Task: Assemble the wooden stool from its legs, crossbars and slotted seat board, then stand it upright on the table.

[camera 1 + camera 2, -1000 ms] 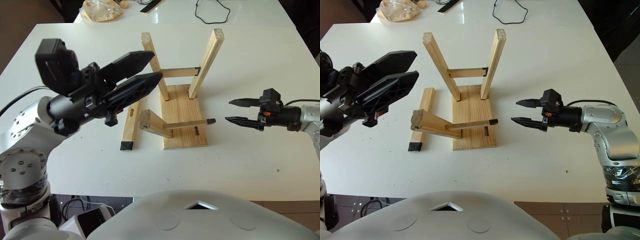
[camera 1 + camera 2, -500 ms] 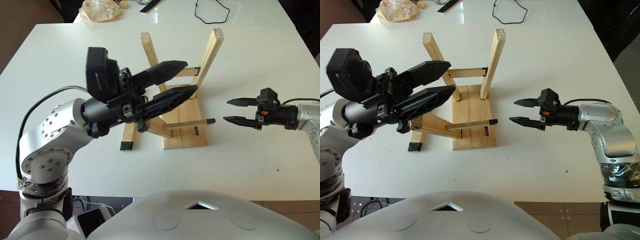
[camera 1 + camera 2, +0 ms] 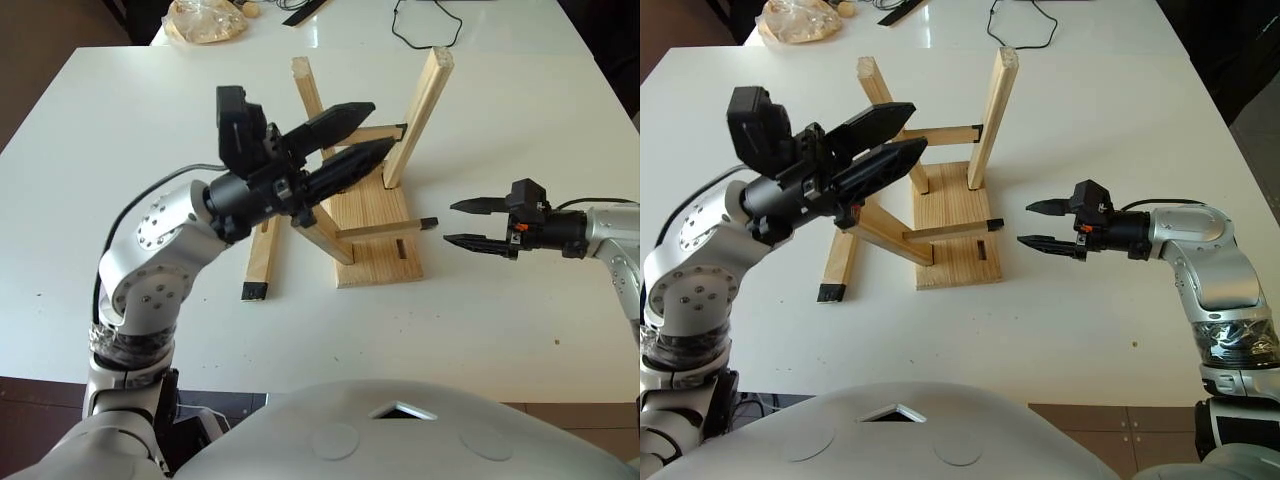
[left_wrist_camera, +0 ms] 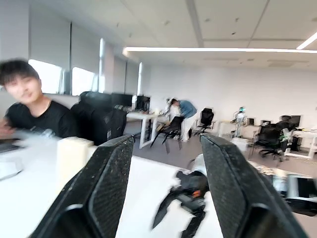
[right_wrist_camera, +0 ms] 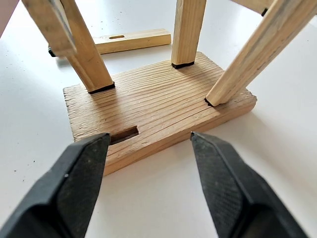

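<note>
The slotted seat board (image 3: pixel 378 240) lies flat on the white table. Two legs (image 3: pixel 415 115) stand in it at the back, joined by a crossbar (image 3: pixel 945 135). A third leg (image 3: pixel 325 232) leans at the board's left side with a crossbar (image 3: pixel 385 228) sticking out of it over the board. A loose leg (image 3: pixel 262 258) lies on the table to the left. My left gripper (image 3: pixel 380 125) hangs open above the leaning leg, in front of the back crossbar, with nothing between its fingers (image 4: pixel 106 188). My right gripper (image 3: pixel 449 222) is open just right of the board (image 5: pixel 158 106), level with the free crossbar end.
An open slot (image 5: pixel 124 134) shows in the board's near edge. A crumpled bag (image 3: pixel 205 18) and a black cable (image 3: pixel 425 20) lie at the table's far side. Bare table spreads right of and in front of the stool.
My left arm has swung right and forward, bringing its open gripper from the table's left side to above the stool parts. The leaning leg and board have shifted slightly. The right gripper barely moved.
</note>
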Controlling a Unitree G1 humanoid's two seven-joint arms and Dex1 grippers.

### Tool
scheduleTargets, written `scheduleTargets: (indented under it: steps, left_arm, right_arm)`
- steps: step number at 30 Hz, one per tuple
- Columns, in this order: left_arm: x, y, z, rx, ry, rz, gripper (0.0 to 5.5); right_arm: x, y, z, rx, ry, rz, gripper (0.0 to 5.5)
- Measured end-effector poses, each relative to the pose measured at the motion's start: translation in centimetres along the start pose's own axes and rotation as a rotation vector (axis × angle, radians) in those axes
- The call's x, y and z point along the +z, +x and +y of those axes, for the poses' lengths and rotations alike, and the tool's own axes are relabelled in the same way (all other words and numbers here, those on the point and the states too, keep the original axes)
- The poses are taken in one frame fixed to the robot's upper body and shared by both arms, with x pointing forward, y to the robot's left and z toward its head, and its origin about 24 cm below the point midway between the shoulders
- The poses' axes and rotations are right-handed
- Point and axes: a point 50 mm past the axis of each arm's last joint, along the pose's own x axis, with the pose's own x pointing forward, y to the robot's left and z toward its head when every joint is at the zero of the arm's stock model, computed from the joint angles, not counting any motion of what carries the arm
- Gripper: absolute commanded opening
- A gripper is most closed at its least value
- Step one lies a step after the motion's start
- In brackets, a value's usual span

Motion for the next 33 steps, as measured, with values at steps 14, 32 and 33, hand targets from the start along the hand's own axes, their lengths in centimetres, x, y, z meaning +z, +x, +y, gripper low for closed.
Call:
scheduleTargets:
  steps: [14, 32, 33]
  left_arm:
    - [3.7, -9.0, 3.6, 0.419, 0.357, 0.459, 2.45]
    - [-5.7, -14.2, 0.5, 0.462, 0.223, 0.977, 2.45]
    - [-5.7, -14.3, 0.6, 0.469, 0.222, 0.986, 2.45]
  right_arm:
    - [-2.2, -0.8, 0.5, -0.135, 0.003, 0.068, 3.01]
    - [-4.6, 3.5, 5.3, -0.025, 0.015, 0.11, 3.01]
    - [-4.5, 3.6, 5.4, -0.024, 0.014, 0.106, 3.01]
